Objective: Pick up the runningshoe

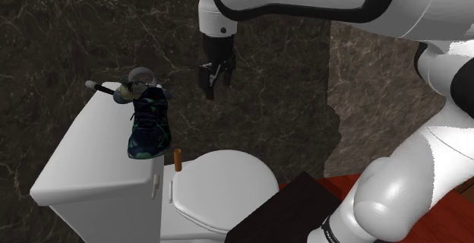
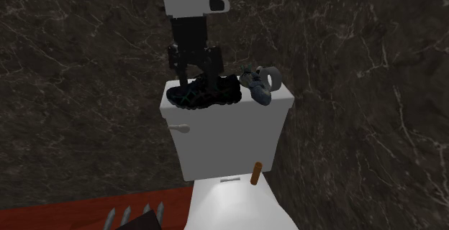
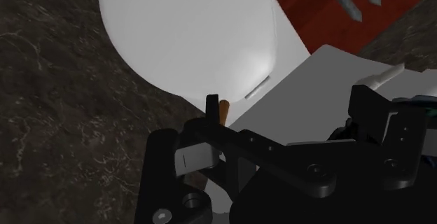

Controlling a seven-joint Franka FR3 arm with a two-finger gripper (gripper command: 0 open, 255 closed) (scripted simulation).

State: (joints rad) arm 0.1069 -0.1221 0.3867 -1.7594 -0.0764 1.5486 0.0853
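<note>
- On the flat white lid of the toilet tank [image 1: 80, 162] lies the running shoe [image 1: 148, 124]. It is near black with teal-green streaks, a laced upper and a lumpy sole, and it sits along the lid's edge nearest the bowl.
- Just beside the shoe's end sits a small grey object [image 1: 141, 77], rounded and glossy. I cannot make out what it is.
- A thin black-and-white stick [image 1: 97, 86] lies past it, one end hidden behind the grey object.
- A short brown cylinder [image 1: 178, 159] stands upright between the tank and the smooth, oval white toilet lid [image 1: 224, 181].
- The wall [image 1: 61, 29] is dark stone with pale veins.
- In the wrist view my own black housing covers most of the shoe, leaving a teal sliver.
- My pincer [image 1: 213, 89] has its fingers spread and pinches nothing. It hovers where the tank meets the toilet lid, beside the shoe and apart from it.
</note>
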